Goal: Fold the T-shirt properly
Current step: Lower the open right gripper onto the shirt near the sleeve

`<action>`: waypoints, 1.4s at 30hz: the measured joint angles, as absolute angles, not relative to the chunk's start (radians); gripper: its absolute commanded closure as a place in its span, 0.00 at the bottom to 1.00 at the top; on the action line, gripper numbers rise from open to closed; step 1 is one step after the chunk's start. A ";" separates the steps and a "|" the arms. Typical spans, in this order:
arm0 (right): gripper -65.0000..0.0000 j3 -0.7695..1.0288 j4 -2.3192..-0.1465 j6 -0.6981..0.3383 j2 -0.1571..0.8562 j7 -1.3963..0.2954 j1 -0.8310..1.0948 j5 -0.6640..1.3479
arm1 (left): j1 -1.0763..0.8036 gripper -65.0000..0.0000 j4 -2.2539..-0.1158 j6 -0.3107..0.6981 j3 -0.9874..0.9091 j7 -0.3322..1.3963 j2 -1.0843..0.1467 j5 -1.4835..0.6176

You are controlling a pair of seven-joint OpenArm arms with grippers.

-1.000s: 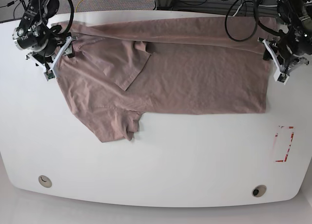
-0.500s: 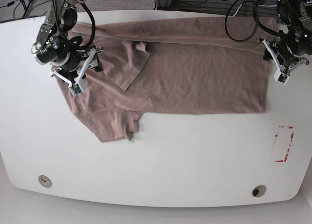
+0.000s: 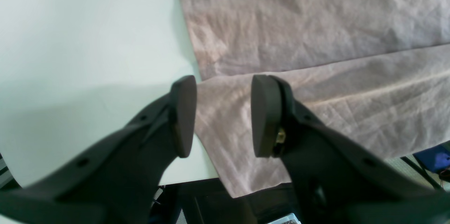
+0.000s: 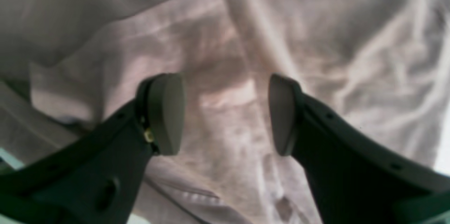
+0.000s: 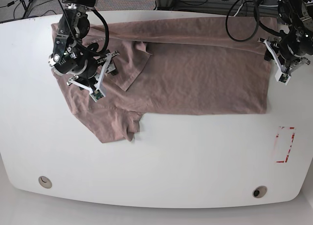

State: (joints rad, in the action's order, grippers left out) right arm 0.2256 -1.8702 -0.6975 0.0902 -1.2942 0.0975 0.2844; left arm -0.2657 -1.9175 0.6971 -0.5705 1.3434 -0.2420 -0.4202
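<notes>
1. T-shirt (image 5: 195, 73) spread flat across far half of white table (image 5: 161, 156), one sleeve folded inward.
2. Right gripper (image 5: 100, 73) over sleeve area, jaws apart, holding nothing.
3. Left gripper (image 5: 276, 63) at hem edge, jaws parted, empty.

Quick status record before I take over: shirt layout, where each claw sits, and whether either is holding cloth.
garment: T-shirt, spread flat on the white table, far long edge folded over
near sleeve: sticks out toward the front edge, unfolded
right claw: open, over the wrinkled collar end, nothing between the jaws
left claw: open, over the folded hem corner at the table edge, nothing gripped
cloth overhang: the hem corner hangs past the table edge
</notes>
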 measured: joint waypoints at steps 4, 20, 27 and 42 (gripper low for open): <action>0.45 0.201 -1.871 -0.698 0.102 -1.287 0.125 0.284 | -0.266 0.63 -1.917 0.697 -0.570 1.343 -0.242 -0.420; 0.45 0.192 -1.858 -0.699 0.106 -1.234 0.213 0.280 | -0.266 0.63 -1.917 0.697 -0.571 1.343 -0.245 -0.420; 0.45 0.196 -1.814 -0.698 0.108 -1.191 0.212 0.281 | -0.266 0.63 -1.917 0.697 -0.571 1.343 -0.245 -0.420; 0.91 0.197 -1.793 -0.698 0.109 -1.155 0.206 0.284 | -0.266 0.63 -1.917 0.697 -0.571 1.343 -0.245 -0.420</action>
State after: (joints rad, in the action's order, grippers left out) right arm 0.1970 -1.7927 -0.6975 0.1089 -1.1545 0.2062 0.2840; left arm -0.2665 -1.9175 0.6971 -0.5713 1.3430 -0.2447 -0.4202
